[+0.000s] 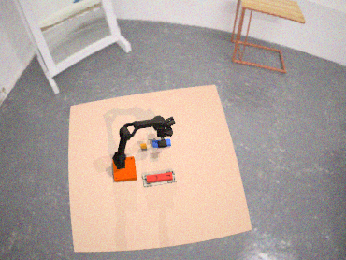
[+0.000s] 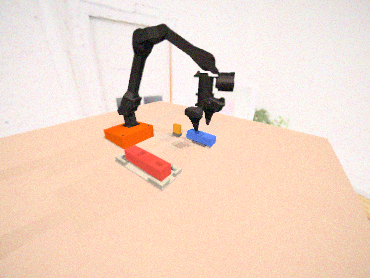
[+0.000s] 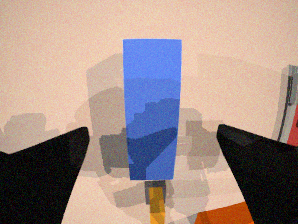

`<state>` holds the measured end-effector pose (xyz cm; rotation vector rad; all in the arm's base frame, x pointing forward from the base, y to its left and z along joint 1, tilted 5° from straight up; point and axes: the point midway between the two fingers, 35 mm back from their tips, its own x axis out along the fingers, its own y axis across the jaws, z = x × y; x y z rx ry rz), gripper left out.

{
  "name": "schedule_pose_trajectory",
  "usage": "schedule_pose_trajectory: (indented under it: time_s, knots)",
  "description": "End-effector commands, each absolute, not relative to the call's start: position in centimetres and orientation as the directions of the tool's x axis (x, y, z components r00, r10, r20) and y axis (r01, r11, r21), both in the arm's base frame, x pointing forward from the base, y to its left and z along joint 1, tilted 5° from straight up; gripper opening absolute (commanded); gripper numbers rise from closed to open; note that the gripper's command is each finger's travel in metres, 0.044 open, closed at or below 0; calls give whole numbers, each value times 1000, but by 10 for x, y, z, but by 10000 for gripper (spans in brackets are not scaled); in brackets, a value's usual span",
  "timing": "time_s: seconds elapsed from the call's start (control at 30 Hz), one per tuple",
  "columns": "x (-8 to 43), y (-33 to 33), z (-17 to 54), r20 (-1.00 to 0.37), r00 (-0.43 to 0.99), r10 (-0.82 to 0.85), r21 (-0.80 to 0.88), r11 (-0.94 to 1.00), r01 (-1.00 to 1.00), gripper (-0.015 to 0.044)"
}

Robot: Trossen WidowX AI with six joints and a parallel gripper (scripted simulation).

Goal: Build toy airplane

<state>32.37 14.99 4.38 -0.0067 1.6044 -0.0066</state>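
Note:
The red fuselage [image 1: 159, 178] [image 2: 147, 162] [image 3: 295, 125] lies lengthwise in the grey jig [image 1: 159, 184] [image 3: 285, 102] and looks level, with dark sockets on its top. The blue wing [image 1: 167, 143] [image 2: 207, 139] [image 3: 152, 65] lies on the table away from the jig; its tab is hidden. The orange-yellow tail fin [image 1: 143, 146] [image 2: 177, 129] [image 3: 157, 206] is near one end of the wing, with a dark part at its end. My gripper [image 1: 162, 141] [image 2: 202, 127] [image 3: 154, 133] is open and empty above the wing, its fingers on either side of the wing in the wrist view.
The arm's orange base [image 1: 125, 174] [image 2: 129, 136] [image 3: 222, 214] stands beside the jig, on the tail fin's side of the wing. A white-framed stand [image 1: 86, 58] and a wooden side table [image 1: 273, 8] are on the floor beyond the mat.

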Motion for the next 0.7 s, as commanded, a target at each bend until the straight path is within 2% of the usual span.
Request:
schedule_pose_trajectory:
  time_s: [0.0,0.67]
  knots:
    - [321,150,33,-999,-49,-8,-9,1000,4,440]
    - [320,150,6,-999,-48,-8,-9,1000,4,440]
